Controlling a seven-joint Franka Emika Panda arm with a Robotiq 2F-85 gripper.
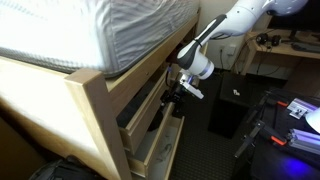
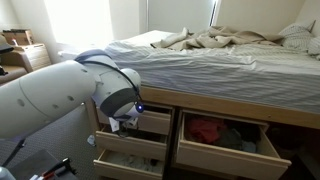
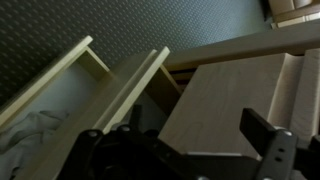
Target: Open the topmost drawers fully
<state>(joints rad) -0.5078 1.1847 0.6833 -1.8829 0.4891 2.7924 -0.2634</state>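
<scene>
The white arm is reaching down, its pincer holding its fingers wide apart.

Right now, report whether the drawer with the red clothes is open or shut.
Open: in an exterior view the drawer stands pulled out from the bed frame, red clothes exposed inside. How far, cannot tell.

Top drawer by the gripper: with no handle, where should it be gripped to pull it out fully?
Probably the top edge of the drawer front, jaws coming down from above, one inside the box, one outside. The front is flat, handle-less and partly open, leaving that lip exposed.
</scene>
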